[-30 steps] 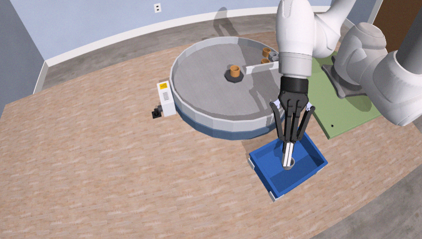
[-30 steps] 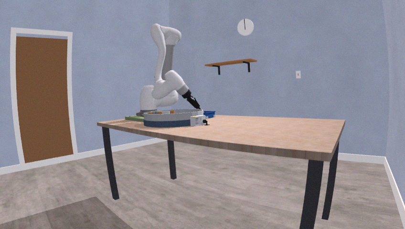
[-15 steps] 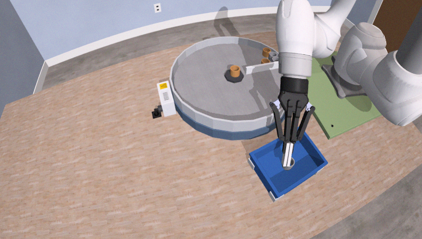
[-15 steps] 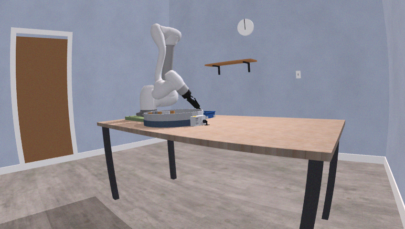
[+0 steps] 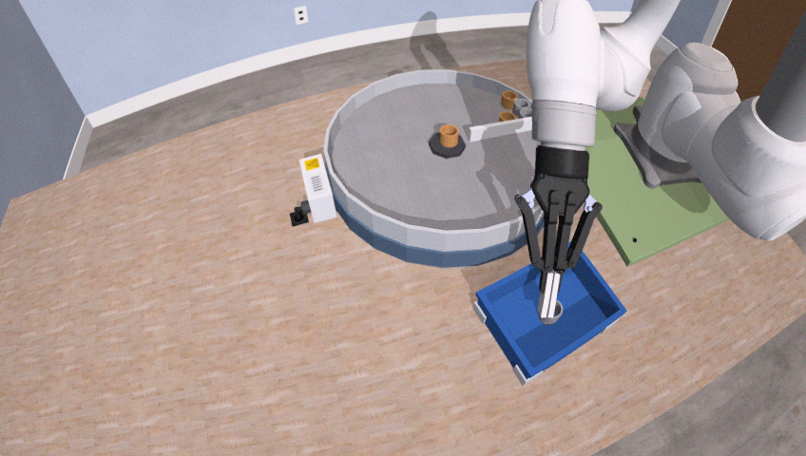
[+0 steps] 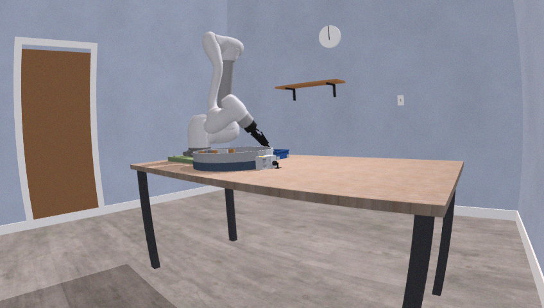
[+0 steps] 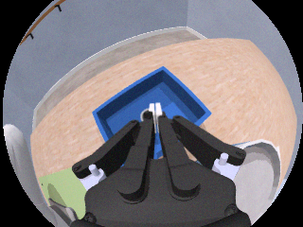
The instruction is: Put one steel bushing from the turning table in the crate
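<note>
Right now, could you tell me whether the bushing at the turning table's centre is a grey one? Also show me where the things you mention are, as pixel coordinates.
No, the bushing (image 5: 449, 137) at the centre is orange.
</note>
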You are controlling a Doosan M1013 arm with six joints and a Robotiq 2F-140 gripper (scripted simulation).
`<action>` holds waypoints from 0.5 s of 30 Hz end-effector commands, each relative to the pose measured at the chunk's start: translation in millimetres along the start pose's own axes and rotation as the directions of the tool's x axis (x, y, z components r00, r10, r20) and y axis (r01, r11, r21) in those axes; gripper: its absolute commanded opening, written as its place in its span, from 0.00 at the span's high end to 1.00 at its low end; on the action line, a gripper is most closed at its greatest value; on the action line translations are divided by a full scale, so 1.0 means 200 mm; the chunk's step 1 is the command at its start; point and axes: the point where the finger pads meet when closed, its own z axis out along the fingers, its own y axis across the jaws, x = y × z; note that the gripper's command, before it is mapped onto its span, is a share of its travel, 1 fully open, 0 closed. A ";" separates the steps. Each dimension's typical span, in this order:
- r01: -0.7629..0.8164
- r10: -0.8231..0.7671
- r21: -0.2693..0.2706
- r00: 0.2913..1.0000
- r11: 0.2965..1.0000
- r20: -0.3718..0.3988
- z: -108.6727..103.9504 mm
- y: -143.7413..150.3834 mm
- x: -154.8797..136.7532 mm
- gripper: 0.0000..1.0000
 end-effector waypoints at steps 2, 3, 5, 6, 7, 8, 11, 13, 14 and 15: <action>0.000 0.000 0.000 1.000 1.000 0.000 0.00 0.00 0.00 1.00; 0.000 0.000 0.000 1.000 1.000 0.000 0.00 0.00 0.00 1.00; 0.000 0.000 0.000 1.000 1.000 0.000 0.00 0.00 0.00 1.00; 0.000 0.000 0.000 1.000 1.000 0.000 0.00 0.00 0.00 1.00; 0.000 0.000 0.000 1.000 1.000 0.000 0.00 0.00 0.00 1.00; 0.000 0.000 0.000 1.000 1.000 0.000 0.00 0.00 0.00 1.00; 0.000 0.000 0.000 1.000 1.000 0.000 0.00 0.00 0.00 1.00; 0.000 0.000 0.000 1.000 1.000 0.000 0.00 0.00 0.00 1.00; 0.000 0.000 0.000 1.000 1.000 0.000 0.00 0.00 0.00 0.93; 0.000 0.000 0.000 1.000 1.000 0.000 0.00 0.00 0.00 0.93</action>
